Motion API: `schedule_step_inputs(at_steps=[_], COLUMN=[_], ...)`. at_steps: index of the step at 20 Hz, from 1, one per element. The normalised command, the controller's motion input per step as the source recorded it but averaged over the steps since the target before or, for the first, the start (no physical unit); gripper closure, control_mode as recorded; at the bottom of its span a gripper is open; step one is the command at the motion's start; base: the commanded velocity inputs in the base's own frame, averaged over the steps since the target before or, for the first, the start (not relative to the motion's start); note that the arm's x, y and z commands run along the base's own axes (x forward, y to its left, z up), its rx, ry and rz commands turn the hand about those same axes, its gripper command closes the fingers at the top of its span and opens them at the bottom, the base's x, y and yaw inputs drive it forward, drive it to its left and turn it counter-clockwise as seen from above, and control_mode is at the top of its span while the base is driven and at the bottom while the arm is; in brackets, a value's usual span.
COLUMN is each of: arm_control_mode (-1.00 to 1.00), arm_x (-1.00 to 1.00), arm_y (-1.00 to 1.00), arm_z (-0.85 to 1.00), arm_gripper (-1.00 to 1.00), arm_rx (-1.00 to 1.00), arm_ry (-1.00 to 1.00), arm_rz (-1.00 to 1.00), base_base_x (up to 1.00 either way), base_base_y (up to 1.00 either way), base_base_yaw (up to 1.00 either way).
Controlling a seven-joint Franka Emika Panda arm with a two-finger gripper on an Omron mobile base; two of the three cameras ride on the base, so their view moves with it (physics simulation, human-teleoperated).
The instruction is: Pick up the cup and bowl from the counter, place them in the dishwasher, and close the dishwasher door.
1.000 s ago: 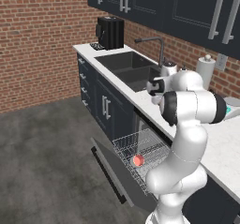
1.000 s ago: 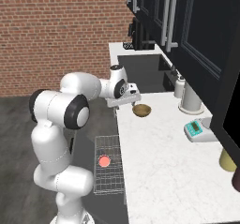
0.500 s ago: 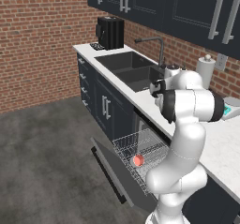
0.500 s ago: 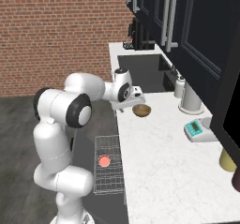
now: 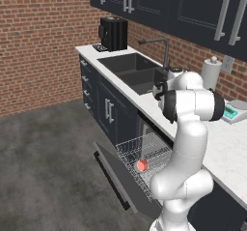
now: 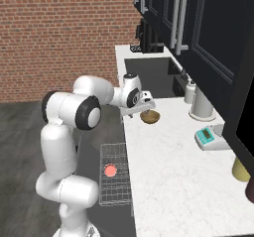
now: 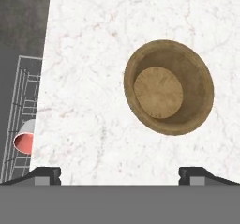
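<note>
Brown and wooden-looking, the bowl [image 7: 168, 93] sits upright on the white marble worktop [image 7: 103, 40] near its front edge, under the open, empty claw [image 7: 119, 174], while the cup [image 7: 24, 138] apparently lies on its side in the dishwasher [image 6: 115, 174] rack.

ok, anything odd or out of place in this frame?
Nothing alarming. The cup lies on its side in the dishwasher rack, red inside showing. The bowl sits upright on the counter, off-centre from the open gripper above it.
</note>
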Motion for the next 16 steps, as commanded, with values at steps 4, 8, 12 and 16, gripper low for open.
schedule_step_inputs(at_steps=[4, 8, 12, 16], arm_control_mode=[-1.0, -1.0, -1.0, -1.0], arm_x=[0.39, 0.32, 0.31, 0.28], arm_y=[0.0, 0.0, 0.0, 0.0], arm_z=[-0.12, -0.17, -0.22, -0.24], arm_gripper=[-1.0, -1.0, -1.0, -1.0], arm_rx=[0.0, 0.0, 0.0, 0.0], arm_ry=[0.0, 0.0, -0.05, -0.01], arm_rz=[0.0, 0.0, 0.0, 0.0], base_base_x=[0.0, 0.0, 0.0, 0.0], base_base_y=[0.0, 0.0, 0.0, 0.0], base_base_yaw=[0.0, 0.0, 0.0, 0.0])
